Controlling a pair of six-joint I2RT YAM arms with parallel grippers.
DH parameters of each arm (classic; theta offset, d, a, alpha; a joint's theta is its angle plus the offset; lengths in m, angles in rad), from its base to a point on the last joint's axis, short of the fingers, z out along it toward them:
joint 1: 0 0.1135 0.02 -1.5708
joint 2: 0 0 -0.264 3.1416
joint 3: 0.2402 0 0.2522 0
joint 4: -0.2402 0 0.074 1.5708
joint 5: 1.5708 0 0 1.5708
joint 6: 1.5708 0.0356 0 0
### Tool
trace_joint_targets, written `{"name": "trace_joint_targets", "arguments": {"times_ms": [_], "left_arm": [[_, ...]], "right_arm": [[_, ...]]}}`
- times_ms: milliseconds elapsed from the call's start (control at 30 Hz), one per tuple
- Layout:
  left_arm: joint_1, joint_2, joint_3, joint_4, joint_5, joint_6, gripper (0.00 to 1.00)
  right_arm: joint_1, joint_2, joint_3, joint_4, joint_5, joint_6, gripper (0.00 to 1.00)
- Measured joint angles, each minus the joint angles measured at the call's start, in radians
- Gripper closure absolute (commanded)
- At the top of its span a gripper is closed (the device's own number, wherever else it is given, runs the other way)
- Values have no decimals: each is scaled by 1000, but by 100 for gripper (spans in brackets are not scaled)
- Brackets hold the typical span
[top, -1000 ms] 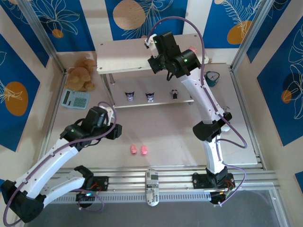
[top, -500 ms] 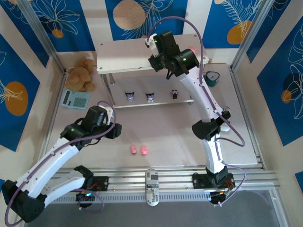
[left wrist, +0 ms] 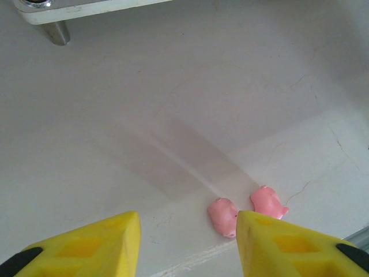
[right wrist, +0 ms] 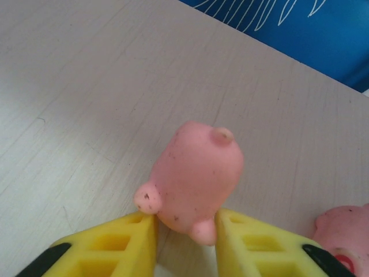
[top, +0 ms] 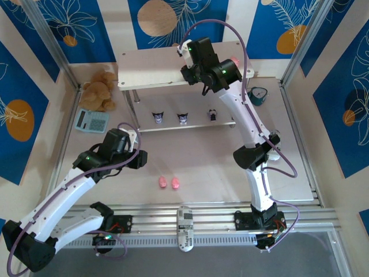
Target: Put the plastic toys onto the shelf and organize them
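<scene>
Right claw (right wrist: 185,225) nudged toward 10 o'clock over the shelf (right wrist: 86,86) top board, opening around a pig (right wrist: 193,173). Another pig (right wrist: 346,234) sits at 3 o'clock, and the board is open toward 9. Left claw (left wrist: 187,222) apart over the worktop (left wrist: 173,86); two pigs (left wrist: 223,214) at its 4 o'clock, near the worktop edge.

The white bench (top: 202,156) carries the shelf (top: 155,69) at its far side. Three dark figurines (top: 183,118) stand in a spaced row on the shelf's lower board. A pink pig (top: 234,59) sits near the right end of the pale top board. In the right wrist view a tilted pig (right wrist: 193,176) is at that board, with another pig (right wrist: 346,236) near it. Two bench pigs (top: 163,182) lie side by side towards the near edge. A teddy bear (top: 99,89) and a calculator (top: 91,120) lie left of the shelf, and a clock (top: 258,95) stands to its right.
</scene>
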Motion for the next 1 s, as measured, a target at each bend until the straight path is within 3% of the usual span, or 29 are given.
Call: {"name": "trace_joint_targets", "arguments": {"times_ms": [333,700,1000], "left_arm": [[10,0,0,0,3,12,52],[30,-19,9,-12,2,16,52],[37,-23,45,-24,2,34,52]], "right_arm": [[-14,-10,22,23,-90,79,41],[-13,-120,22,106,-195,216,41],[48,-77,22,127,-94,262,41]]}}
